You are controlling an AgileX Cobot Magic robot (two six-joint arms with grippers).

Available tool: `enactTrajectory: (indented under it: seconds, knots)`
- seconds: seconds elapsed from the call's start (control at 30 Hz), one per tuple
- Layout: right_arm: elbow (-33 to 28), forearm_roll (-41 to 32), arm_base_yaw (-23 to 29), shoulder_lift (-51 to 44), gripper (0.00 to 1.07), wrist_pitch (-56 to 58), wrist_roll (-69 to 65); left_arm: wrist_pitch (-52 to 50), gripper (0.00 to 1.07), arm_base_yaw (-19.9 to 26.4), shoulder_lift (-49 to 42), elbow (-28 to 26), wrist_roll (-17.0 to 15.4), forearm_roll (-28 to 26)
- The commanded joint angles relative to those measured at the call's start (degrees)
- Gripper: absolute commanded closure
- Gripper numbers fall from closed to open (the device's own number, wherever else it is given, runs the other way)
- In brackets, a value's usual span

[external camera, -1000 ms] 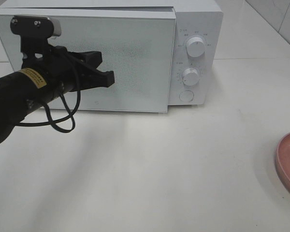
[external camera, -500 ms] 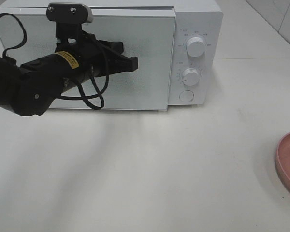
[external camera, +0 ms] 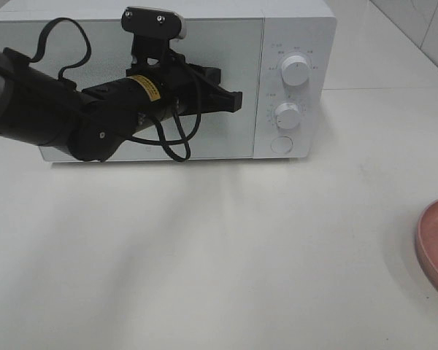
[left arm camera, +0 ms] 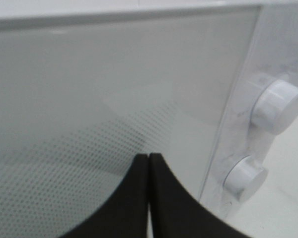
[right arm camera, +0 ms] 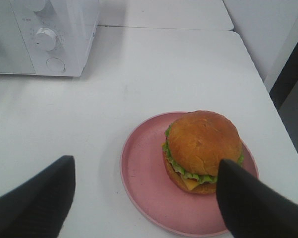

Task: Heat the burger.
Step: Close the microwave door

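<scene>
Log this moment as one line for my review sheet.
left hand: shut, at microwave door | right hand: open, empty, above burger | burger: on pink plate | door: closed

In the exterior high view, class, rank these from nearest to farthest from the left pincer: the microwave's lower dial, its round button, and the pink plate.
From the left pincer, shut, in front of the microwave door:
1. Lower dial, just to its right on the control panel.
2. Round button, below that dial.
3. Pink plate, far off at the table's right edge.
</scene>
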State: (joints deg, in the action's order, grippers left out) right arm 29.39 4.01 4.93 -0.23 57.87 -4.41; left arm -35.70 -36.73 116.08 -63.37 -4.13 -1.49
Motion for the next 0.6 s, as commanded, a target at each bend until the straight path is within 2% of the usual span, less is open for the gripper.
enactTrajectory:
  seconds: [0.03, 0.37, 0.43, 0.5, 0.53, 0.57, 0.6]
  knots:
    - [-0.1, 0.2, -0.3, -1.4, 0.31, -0.9, 0.3, -2.9, 1.07, 1.7, 0.7, -3.0, -0.1, -6.1]
    - [-0.1, 0.2, -0.3, -1.4, 0.31, -0.9, 0.3, 2.9, 1.07, 0.4, -0.3, -4.3, -0.2, -3.4]
    - [-0.1, 0.2, -0.3, -1.4, 0.31, -0.9, 0.2, 9.5, 1.07, -1.8, -2.2, -4.3, -0.2, -2.1]
    - [-0.1, 0.2, -0.3, -1.4, 0.31, -0.9, 0.2, 11.5, 1.07, -2.4, -2.7, -4.3, -0.2, -2.1]
    - [-0.1, 0.2, -0.3, -1.4, 0.31, -0.9, 0.2, 16.4, 1.07, -3.6, -3.9, -4.3, -0.2, -1.7]
    - [-0.1, 0.2, -0.3, -1.4, 0.31, -0.9, 0.2, 16.4, 1.07, -3.6, -3.9, -4.3, -0.2, -1.7]
    - [-0.1, 0.2, -0.3, -1.4, 0.31, -0.9, 0.2, 19.2, 1.04, -4.2, -4.5, -4.3, -0.2, -1.4]
